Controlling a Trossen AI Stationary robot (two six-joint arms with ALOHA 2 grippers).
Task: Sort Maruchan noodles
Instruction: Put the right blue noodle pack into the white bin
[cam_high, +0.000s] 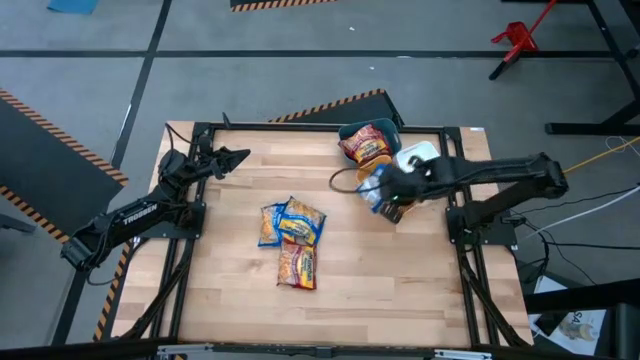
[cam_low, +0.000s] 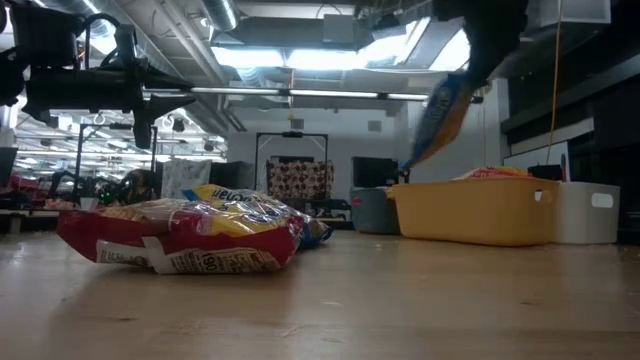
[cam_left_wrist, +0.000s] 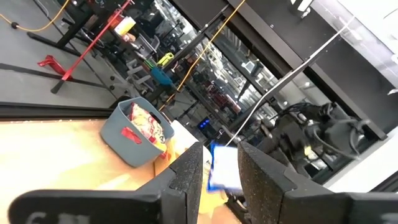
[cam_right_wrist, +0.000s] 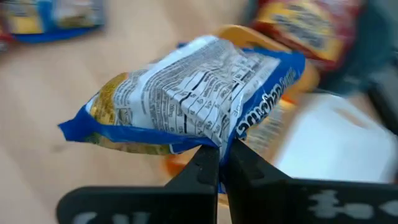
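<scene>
Wooden tabletop (cam_high: 400, 300) filled the high view, with grey floor and hazard-striped mats around it. Taking the table centre as the clock's hub, three packets lay just off centre toward 8 o'clock: two blue packets (cam_high: 292, 222) side by side and overlapping, and a red packet (cam_high: 297, 266) touching them on the 6 o'clock side. In the low view the red packet (cam_low: 180, 238) lay flat in front, the blue ones behind it.

At about 2 o'clock stood three bins close together: a teal bin (cam_high: 350, 132) holding a red packet (cam_high: 367, 145), a white bin (cam_high: 418, 154) next to it, and a yellow bin (cam_low: 470, 212) with at least one packet showing over its rim in the low view.

Right gripper (cam_high: 392, 190) hung at about 2 o'clock, just over the bins, its fingers closed on the edge of a blue packet (cam_right_wrist: 186, 96). That packet was off the table, dangling tilted above the yellow bin in the low view (cam_low: 440, 115).

Left gripper (cam_high: 238, 157) waited at about 10 o'clock, raised above the wood, holding nothing, its fingers (cam_left_wrist: 189, 174) parted with a gap between them.
</scene>
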